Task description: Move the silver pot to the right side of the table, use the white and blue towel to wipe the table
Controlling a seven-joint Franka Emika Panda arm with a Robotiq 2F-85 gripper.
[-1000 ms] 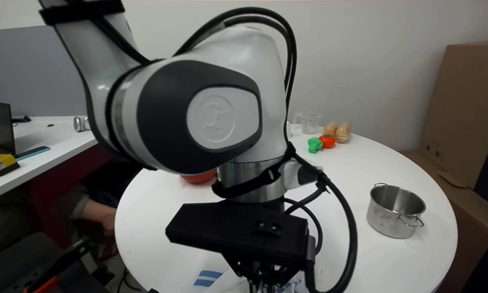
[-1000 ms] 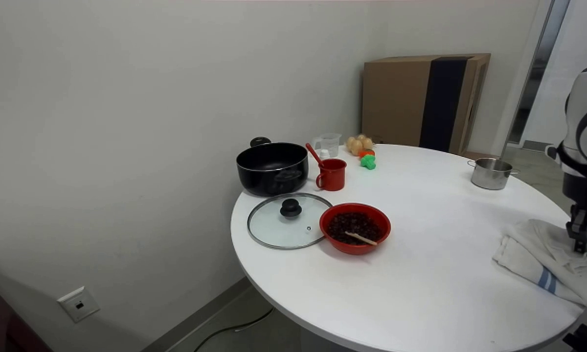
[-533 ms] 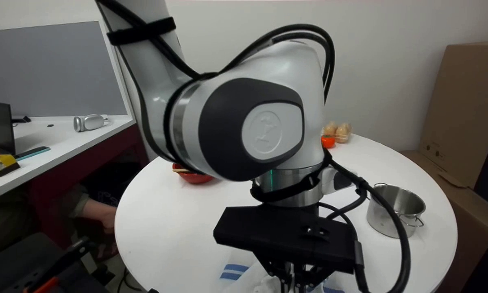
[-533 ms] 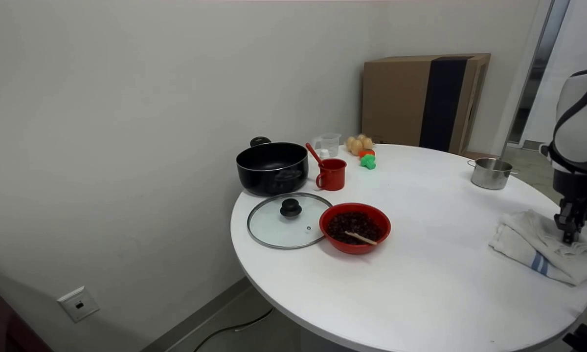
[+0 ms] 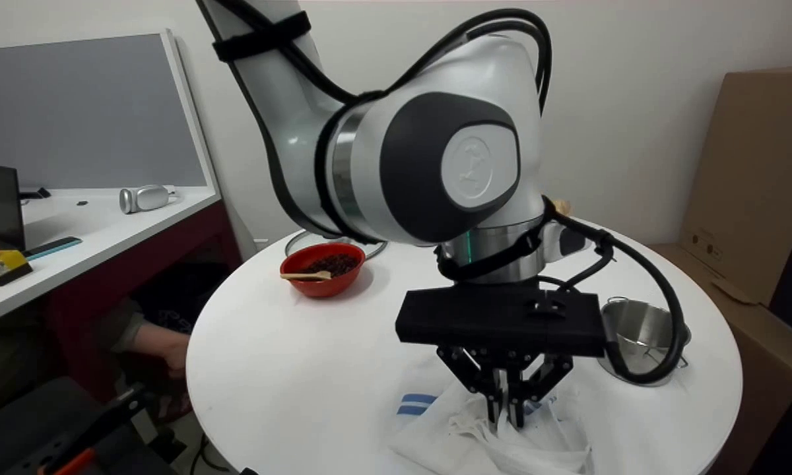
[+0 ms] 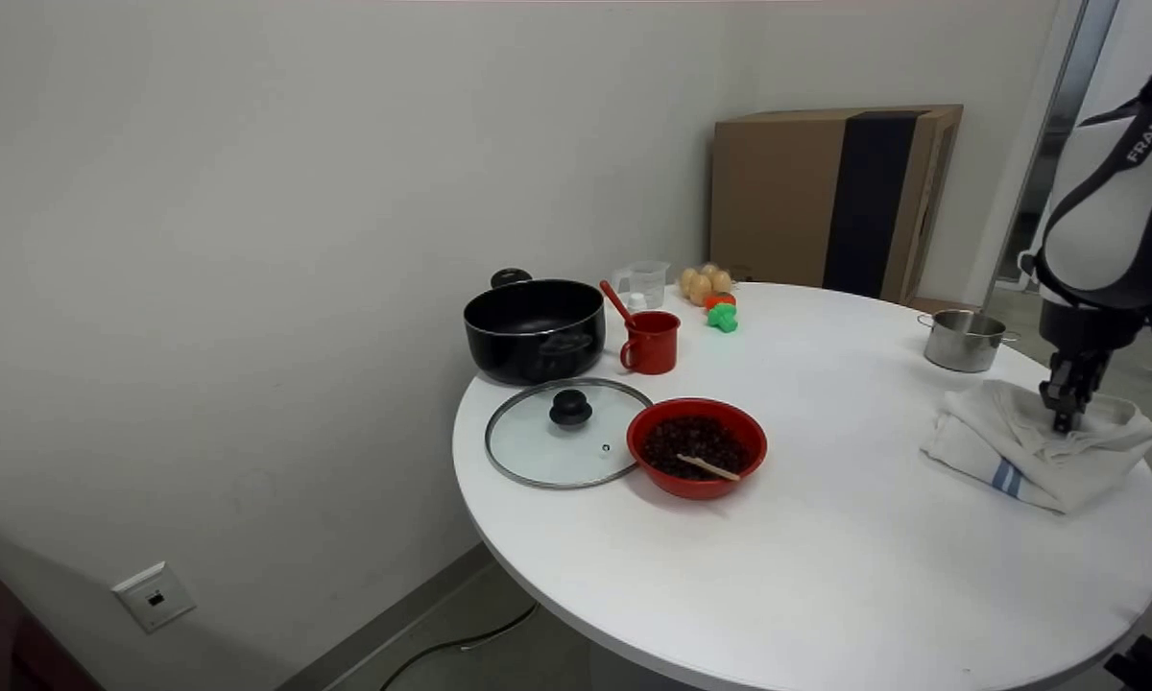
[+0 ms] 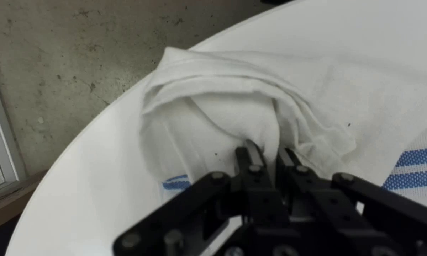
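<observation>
My gripper (image 5: 506,422) points down at the round white table (image 5: 284,369), its narrow jaws shut on a bunched fold of the white and blue towel (image 5: 435,439). In the wrist view a ridge of white cloth rises between the fingertips, and the towel (image 7: 217,117) spreads crumpled around them, close to the table's curved edge. Blue stripes show on its ends. The silver pot (image 6: 963,345) stands upright near the table rim, just beyond the towel (image 6: 1037,461). A loop of arm cable crosses in front of the pot (image 5: 640,323) in an exterior view.
A red bowl (image 6: 696,485) of dark beans with a wooden spoon overlaps a glass lid (image 6: 538,451). Behind them stand a black pot (image 6: 528,360) and a red mug (image 6: 655,350). A measuring cup (image 6: 648,283), eggs (image 6: 701,286) and a green toy (image 6: 723,318) sit at the back.
The gripper has dragged the towel across the table, closer to the silver pot and inward from the near edge. The pot and the other objects have stayed put.
</observation>
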